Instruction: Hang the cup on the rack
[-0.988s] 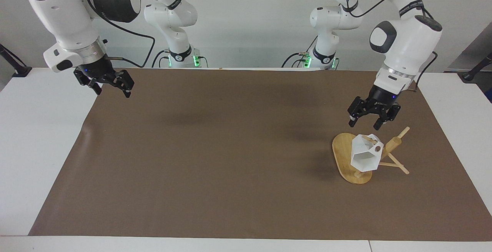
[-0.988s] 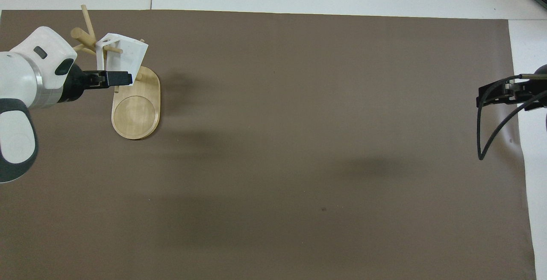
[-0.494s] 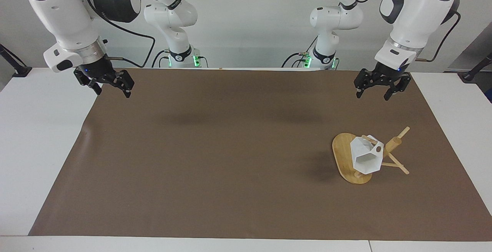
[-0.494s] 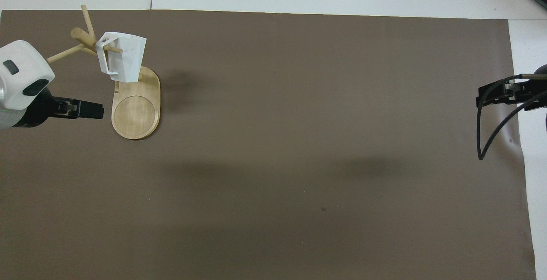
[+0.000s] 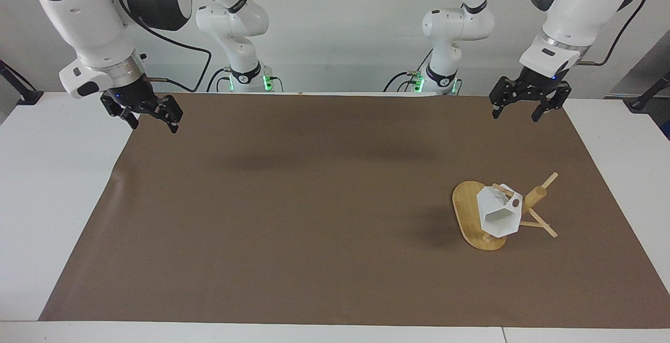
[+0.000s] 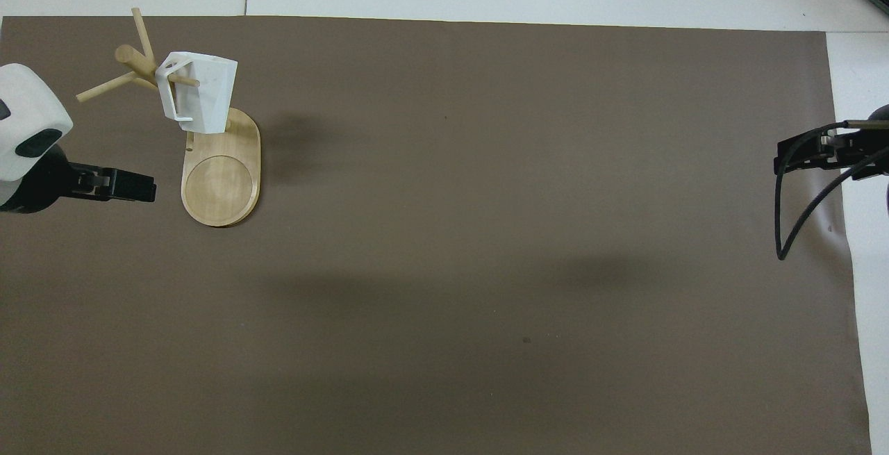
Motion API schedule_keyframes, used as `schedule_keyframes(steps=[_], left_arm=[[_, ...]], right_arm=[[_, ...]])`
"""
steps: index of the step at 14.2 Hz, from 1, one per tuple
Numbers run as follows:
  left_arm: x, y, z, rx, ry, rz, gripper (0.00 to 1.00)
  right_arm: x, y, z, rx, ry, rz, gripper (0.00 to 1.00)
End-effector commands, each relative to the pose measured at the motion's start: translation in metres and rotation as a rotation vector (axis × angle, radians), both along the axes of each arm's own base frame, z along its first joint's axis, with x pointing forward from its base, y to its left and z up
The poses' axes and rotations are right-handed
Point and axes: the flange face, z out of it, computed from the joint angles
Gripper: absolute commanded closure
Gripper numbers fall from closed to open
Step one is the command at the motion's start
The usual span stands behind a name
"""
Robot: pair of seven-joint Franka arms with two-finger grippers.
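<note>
Left gripper [image 5: 515, 113] now higher, clear of cup [image 5: 499, 214] on rack [image 5: 468, 209] — both grippers' fingers wide, empty.

You get bright, even light from above. Soft, diffuse shadows lie on the brown mat [image 5: 293, 217], darkest beside the rack [image 5: 473, 217]. No glare, no motion blur; both views stay sharp to the edges, with little visible distortion.
</note>
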Motion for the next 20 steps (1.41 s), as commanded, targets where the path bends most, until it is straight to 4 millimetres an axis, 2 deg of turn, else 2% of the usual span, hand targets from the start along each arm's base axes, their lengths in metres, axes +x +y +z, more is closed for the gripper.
schedule_keyframes(steps=[1, 4, 7, 12, 20], left_arm=[[0.014, 0.003, 0.005, 0.018, 0.008, 0.009, 0.00], [0.008, 0.004, -0.005, 0.021, 0.033, 0.013, 0.00], [0.007, 0.016, -0.005, 0.023, 0.051, 0.033, 0.00], [0.007, 0.021, -0.005, 0.031, 0.066, 0.042, 0.00], [0.003, 0.015, -0.001, 0.062, 0.072, 0.027, 0.00]], right_arm=[[-0.007, 0.001, 0.002, 0.010, -0.014, -0.012, 0.00], [-0.007, 0.001, 0.002, 0.012, -0.014, -0.011, 0.00], [-0.007, 0.004, 0.002, 0.012, -0.013, -0.007, 0.00], [-0.007, 0.004, 0.001, 0.012, -0.011, -0.007, 0.00], [-0.007, 0.004, 0.002, 0.012, -0.011, -0.007, 0.00]])
